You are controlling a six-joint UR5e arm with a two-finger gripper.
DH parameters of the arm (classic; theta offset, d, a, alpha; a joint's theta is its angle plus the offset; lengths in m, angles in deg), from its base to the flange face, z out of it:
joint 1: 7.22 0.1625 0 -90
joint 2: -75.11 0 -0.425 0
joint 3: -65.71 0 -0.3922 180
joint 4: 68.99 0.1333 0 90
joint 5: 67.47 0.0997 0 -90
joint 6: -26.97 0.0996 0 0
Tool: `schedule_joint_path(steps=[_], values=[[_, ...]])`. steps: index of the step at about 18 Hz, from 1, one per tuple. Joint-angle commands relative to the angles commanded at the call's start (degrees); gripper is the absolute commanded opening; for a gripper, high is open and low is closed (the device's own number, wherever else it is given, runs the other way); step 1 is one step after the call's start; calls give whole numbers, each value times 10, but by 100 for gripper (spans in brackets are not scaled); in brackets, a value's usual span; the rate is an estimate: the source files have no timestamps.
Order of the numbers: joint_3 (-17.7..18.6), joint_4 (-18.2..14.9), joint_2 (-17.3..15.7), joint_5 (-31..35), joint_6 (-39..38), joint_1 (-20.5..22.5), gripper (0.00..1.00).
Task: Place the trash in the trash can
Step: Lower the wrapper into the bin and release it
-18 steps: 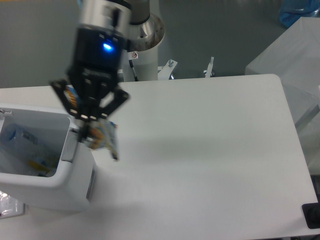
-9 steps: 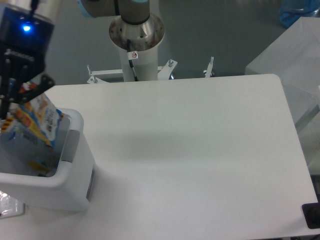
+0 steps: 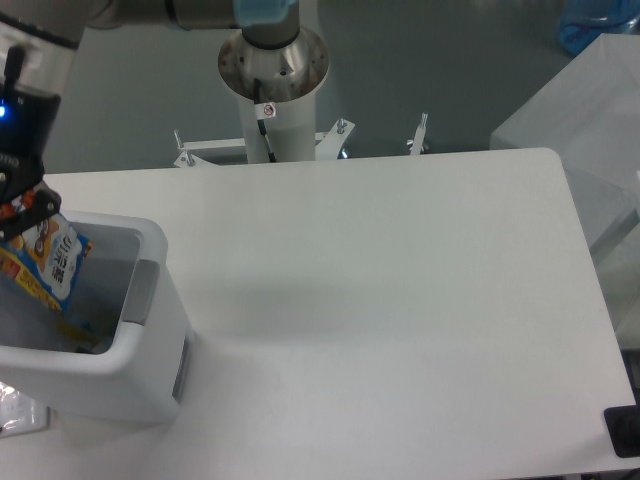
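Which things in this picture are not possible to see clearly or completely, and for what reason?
- Gripper: cut off by the left edge of the camera view; whether its fingers still clamp the snack packet cannot be told.
- Inside of the trash can: mostly covered by the packet and the bin's near wall; the bottle cannot be made out there.
- Clear object at the bottom left corner: cut by the edge and hidden behind the bin, so unidentifiable.

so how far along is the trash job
Nearly done. The pincer holds the snack packet over the open trash can, with something yellow already inside. What's left is to release the packet. The table shows no other trash.
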Motion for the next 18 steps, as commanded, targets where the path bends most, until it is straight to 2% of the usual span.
schedule_joint_path(steps=[4, 7, 9, 12, 16, 18], values=[[14, -1, 5, 4, 1, 2, 4], [44, -1, 0, 7, 8, 4, 9], [64, -1, -9, 24, 22, 4, 9], [71, 0, -8, 38, 35, 3, 12], [72, 0, -7, 39, 44, 3, 21], [72, 0, -8, 38, 45, 3, 35]])
